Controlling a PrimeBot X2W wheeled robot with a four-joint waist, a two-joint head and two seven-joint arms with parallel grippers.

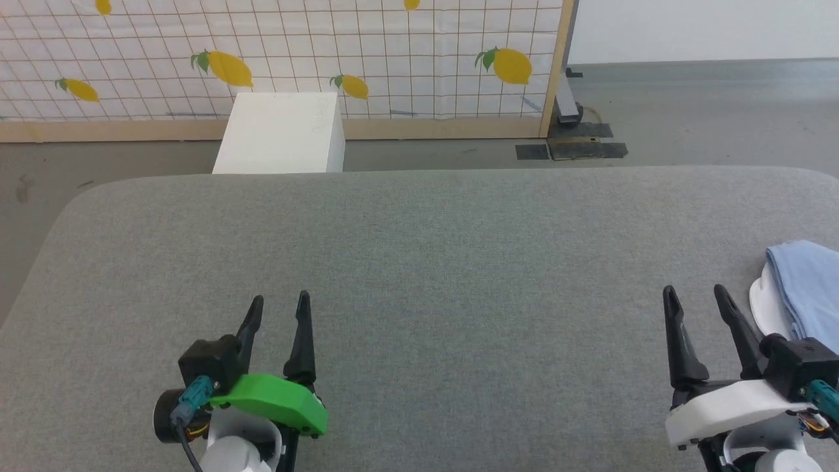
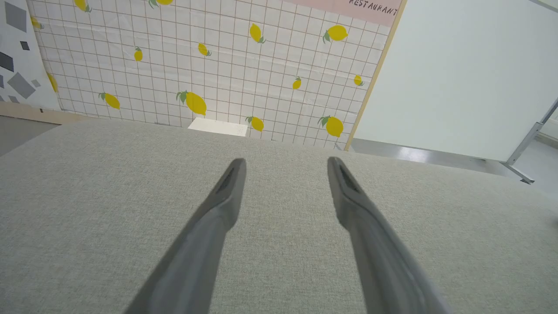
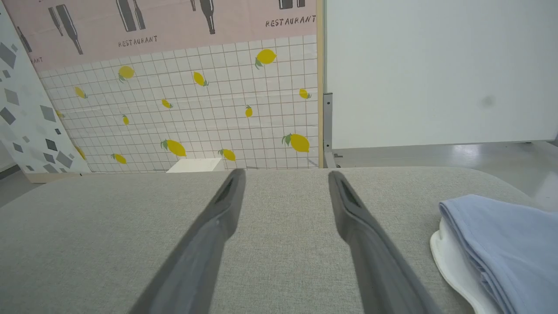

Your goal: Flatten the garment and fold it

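Observation:
The garment [image 1: 803, 288], light blue with a white part under it, lies folded at the right edge of the grey table [image 1: 419, 262], partly cut off by the head view's border. In the right wrist view the garment [image 3: 505, 244] sits just right of my right gripper [image 3: 285, 174]. My right gripper [image 1: 695, 292] stands open and empty, a little left of the cloth and apart from it. Near the table's front left, my left gripper [image 1: 280, 303] is open with nothing between its fingers. The left wrist view has my left gripper [image 2: 285, 162] over bare grey fabric.
Beyond the table's far edge stands a white box [image 1: 282, 134] on the floor, in front of a lemon-patterned grid panel [image 1: 295, 52]. A white wall panel [image 3: 436, 74] rises at the back right. The broad table middle lies between my two grippers.

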